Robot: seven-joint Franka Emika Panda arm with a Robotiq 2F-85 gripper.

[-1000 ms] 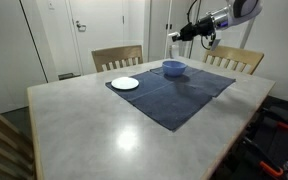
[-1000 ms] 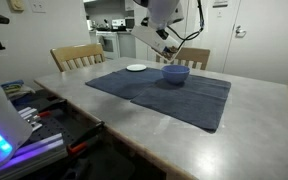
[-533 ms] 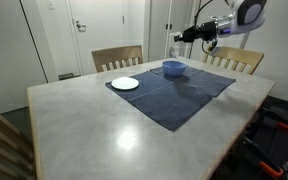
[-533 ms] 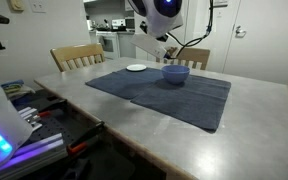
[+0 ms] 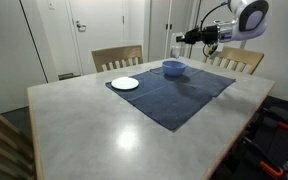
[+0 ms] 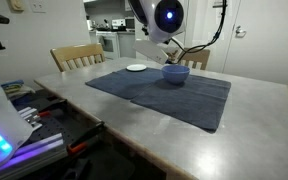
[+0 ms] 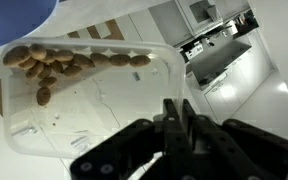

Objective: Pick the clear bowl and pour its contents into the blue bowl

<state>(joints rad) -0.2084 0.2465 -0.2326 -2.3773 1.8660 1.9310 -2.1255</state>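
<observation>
Across most of the wrist view spreads the clear bowl [image 7: 94, 105], held in the air and tipped so that its open mouth faces the camera. Its longer side runs left to right, from the left edge of the frame to just right of centre. The far wall lies along the top of the frame and slopes a little. It is transparent plastic, squarish with rounded corners and low walls, and the room shows through its base. Small brown pieces [image 7: 52, 62] lie heaped against the upper-left wall and trail along the top wall toward the right, with a few loose ones lower down. At the upper left corner of the frame, just beyond that heaped corner, a curved edge of the blue bowl [image 7: 19, 10] shows. The gripper [image 7: 174, 110] comes in from the bottom of the frame, its jaws clamped on the clear bowl's right-hand wall.

In an exterior view the blue bowl [image 5: 173, 68] stands upright on a dark blue cloth [image 5: 169, 95] spread on the worktop [image 5: 84, 125]. A white plate [image 5: 125, 83] lies on the cloth to its left in the frame, well apart. The gripper [image 5: 182, 38] hangs above the blue bowl, slightly to the right and clear of it. The clear bowl shows there as a pale shape just above the blue bowl.
</observation>
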